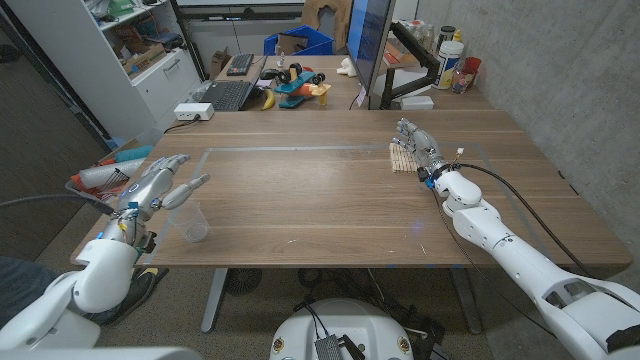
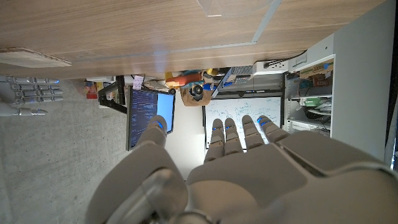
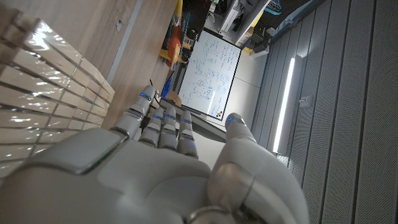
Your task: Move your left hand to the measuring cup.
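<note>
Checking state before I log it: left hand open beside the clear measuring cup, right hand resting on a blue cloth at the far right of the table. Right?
One thing is wrong: the right hand is held up beside a slatted wooden mat, not resting on a blue cloth, as the head view and right wrist view show. The rest holds: the left hand is open beside the clear measuring cup.

White arms (image 1: 500, 240), silver-grey robot hand (image 1: 158, 185) with blue-lit fingertips (image 2: 217, 124).
</note>
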Available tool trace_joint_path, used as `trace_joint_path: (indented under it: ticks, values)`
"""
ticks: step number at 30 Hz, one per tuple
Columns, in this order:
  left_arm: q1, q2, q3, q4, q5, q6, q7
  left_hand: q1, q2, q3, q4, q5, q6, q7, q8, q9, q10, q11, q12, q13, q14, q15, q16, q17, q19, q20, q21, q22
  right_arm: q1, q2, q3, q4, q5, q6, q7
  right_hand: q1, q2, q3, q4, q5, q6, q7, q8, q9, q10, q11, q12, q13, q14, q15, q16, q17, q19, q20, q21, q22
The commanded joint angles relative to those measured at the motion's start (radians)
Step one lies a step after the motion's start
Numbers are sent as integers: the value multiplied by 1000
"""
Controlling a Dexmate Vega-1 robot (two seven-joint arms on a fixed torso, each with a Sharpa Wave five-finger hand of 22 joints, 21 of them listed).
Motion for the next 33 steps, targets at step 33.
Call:
trace_joint_path:
  ticks: [33]
  values:
    - [53, 65, 70, -9, 220, 202, 8, 21, -7, -4, -9, 4, 62, -26, 12, 3, 41, -15, 19, 4, 37, -18, 13, 2, 25, 7, 11, 4, 47, 27, -10, 80, -3, 12, 24, 1, 10, -4, 0, 7, -1, -5, -5, 1, 11, 0, -5, 3, 8, -2, 0, 0, 15, 1, -14, 5]
